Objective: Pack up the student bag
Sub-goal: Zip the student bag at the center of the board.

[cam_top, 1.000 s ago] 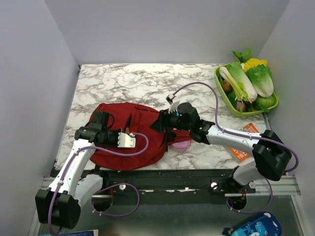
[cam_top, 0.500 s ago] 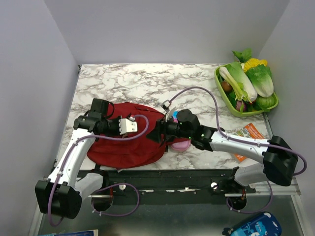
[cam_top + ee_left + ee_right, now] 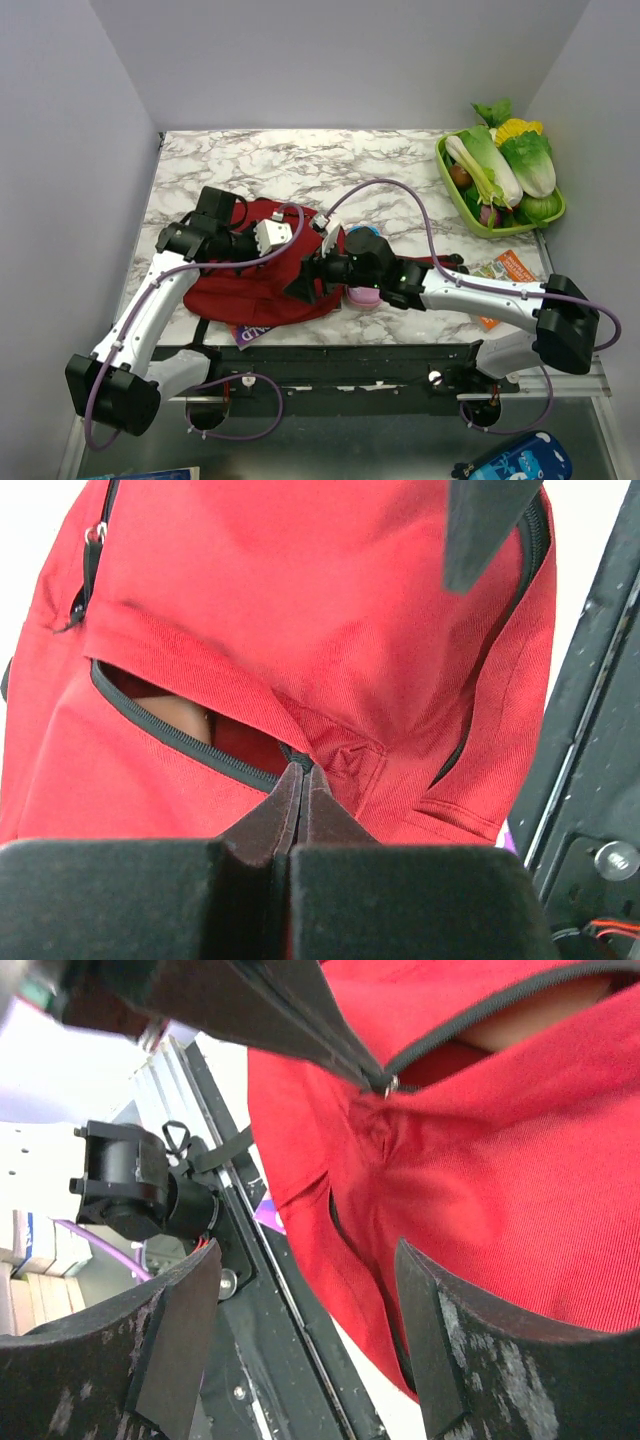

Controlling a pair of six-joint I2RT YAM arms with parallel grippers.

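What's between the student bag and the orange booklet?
Top view: a pink pencil case beside the student bag, partly under the right arm, short of the orange booklet.

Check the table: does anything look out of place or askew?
A purple book pokes out askew from under the student bag at the table's near edge, not inside it. The bag's zip pocket gapes partly open.
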